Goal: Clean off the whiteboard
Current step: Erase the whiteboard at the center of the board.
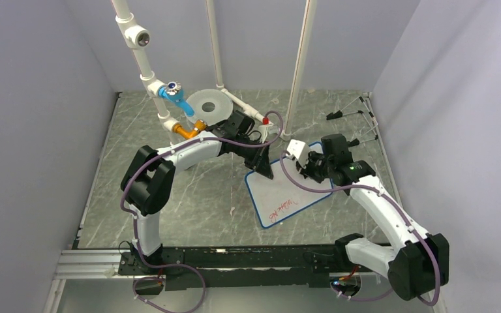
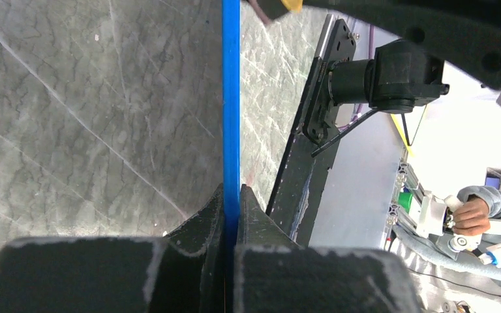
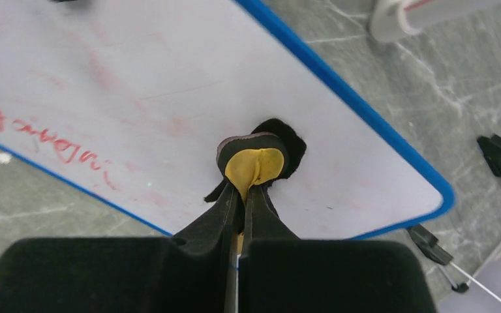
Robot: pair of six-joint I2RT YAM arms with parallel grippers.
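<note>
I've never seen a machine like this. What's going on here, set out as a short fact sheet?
whiteboard: on the table, blue rim, white face
left gripper: shut on the whiteboard's blue rim
right gripper: shut on a small yellow and black eraser, which is pressed to the board's face
red writing: a line remains along one edge, with faint red smears elsewhere
erasing: not finished

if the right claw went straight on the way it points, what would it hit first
The whiteboard. The right claw points at its white face, and the eraser it grips leads, at or very near the surface. Whether they touch is hard to judge.
</note>
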